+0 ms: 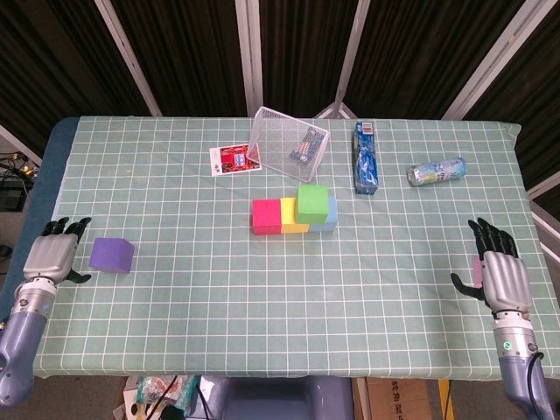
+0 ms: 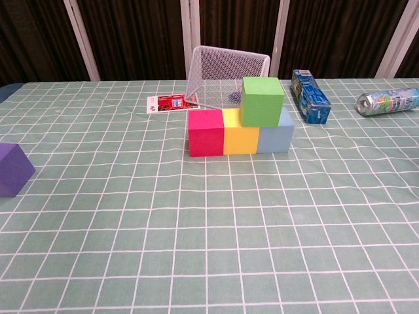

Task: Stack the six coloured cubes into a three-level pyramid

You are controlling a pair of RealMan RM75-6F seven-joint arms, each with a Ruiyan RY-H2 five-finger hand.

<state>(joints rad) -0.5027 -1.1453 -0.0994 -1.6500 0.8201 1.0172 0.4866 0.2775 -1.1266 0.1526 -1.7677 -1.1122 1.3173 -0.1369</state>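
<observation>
The head view looks steeply down from above the near edge of the table (image 1: 175, 315), taking in its whole top. The chest view sits low and close by that same edge, facing obliquely down toward the far edge. Both share the middle and far half of the table.
</observation>
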